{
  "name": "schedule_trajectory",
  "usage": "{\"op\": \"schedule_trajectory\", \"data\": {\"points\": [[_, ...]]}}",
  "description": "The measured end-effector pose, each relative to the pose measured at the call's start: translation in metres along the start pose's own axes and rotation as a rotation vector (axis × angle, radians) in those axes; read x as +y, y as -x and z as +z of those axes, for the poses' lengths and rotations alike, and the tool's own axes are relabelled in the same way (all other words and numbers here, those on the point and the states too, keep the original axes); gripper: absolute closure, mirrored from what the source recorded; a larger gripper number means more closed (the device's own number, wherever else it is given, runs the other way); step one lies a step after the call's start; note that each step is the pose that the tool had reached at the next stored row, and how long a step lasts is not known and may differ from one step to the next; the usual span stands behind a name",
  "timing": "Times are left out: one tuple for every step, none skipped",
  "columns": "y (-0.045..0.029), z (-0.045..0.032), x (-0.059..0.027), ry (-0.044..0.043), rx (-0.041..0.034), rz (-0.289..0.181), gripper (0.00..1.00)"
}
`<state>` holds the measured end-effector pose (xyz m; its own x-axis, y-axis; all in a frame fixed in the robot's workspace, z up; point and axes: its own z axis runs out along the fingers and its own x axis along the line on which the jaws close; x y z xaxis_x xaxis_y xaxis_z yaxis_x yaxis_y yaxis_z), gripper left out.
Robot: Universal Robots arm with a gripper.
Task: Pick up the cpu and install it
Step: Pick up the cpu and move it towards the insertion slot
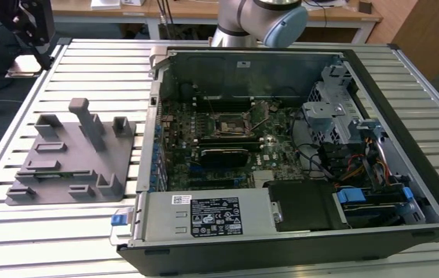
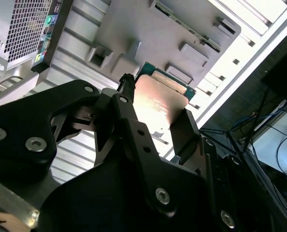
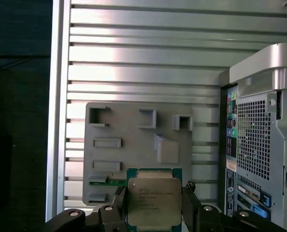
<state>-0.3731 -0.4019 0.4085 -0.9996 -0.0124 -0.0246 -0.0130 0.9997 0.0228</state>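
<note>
Slatted table (image 1: 436, 87) carries the open computer case (image 1: 297, 145); in the exterior view the arm (image 1: 258, 20) stands at its twelve o'clock, the grey fixture (image 1: 73, 156) at nine; in both wrist views the gripper (image 3: 154, 210) pinches the cpu (image 3: 153, 200) by opposite edges over the fixture.

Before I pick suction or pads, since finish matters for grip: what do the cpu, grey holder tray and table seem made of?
The cpu, clamped in the gripper: silvery metal lid, satin sheen, green rim probably laminate. Grey holder tray: uniform matte, likely plastic. Table: bright ribbed slats with glare, apparently aluminium.
</note>
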Motion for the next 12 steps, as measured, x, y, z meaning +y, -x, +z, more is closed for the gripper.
{"op": "schedule_trajectory", "data": {"points": [[0.0009,0.0,0.0,0.0,0.0,0.0,0.46],[0.0018,0.0,0.0,0.0,0.0,0.0,0.46],[0.0026,0.0,0.0,-0.0001,0.0001,0.0,0.46],[0.0035,0.0001,0.0,0.0,0.0001,0.0,0.46],[0.0043,0.0001,0.0,0.0,0.0,0.0,0.46],[0.0052,0.0001,0.0,0.0,0.0,0.0,0.46],[0.0061,0.0002,0.0,0.0,0.0,0.0,0.46],[0.007,0.0002,-0.0001,0.0,0.0,0.0,0.46],[0.0084,0.0002,-0.0001,0.0,0.0,0.0,0.46],[0.0092,0.0002,-0.0001,0.0,0.0,0.0,0.46],[0.01,0.0003,-0.0001,0.0,0.0,0.0,0.46],[0.0107,0.0003,-0.0001,0.0,0.0,0.0,0.46]]}}
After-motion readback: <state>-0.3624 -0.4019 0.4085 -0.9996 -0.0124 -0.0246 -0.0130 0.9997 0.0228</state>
